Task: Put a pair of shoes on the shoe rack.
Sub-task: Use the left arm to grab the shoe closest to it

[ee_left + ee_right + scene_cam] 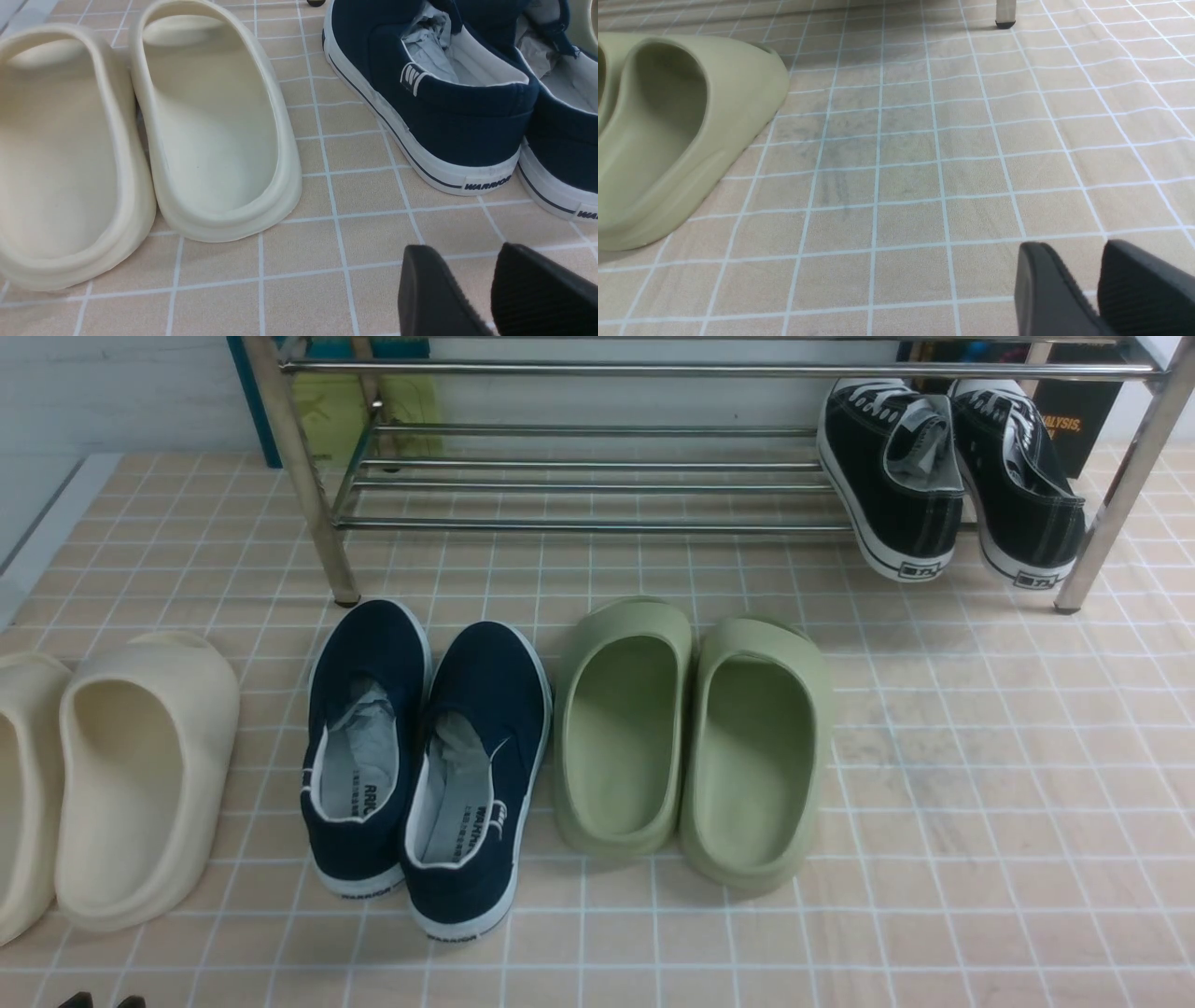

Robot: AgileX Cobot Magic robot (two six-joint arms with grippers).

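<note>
Front view crops the shoe rack [579, 524] at twelve o'clock; pair of shoes [448, 700] stands off it at its seven o'clock; bars bare beside black sneakers [896, 495]; left hand [465, 254], right hand [1073, 249] spread, empty.

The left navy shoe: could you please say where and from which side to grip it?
Probably the heel collar of the left navy shoe, from above on the robot's side: its heel faces the robot, its opening is up and bare at the back, and the right navy shoe touches its inner side.

Free shoe rack [579, 484] bars left of the black sneakers [920, 513]
</note>
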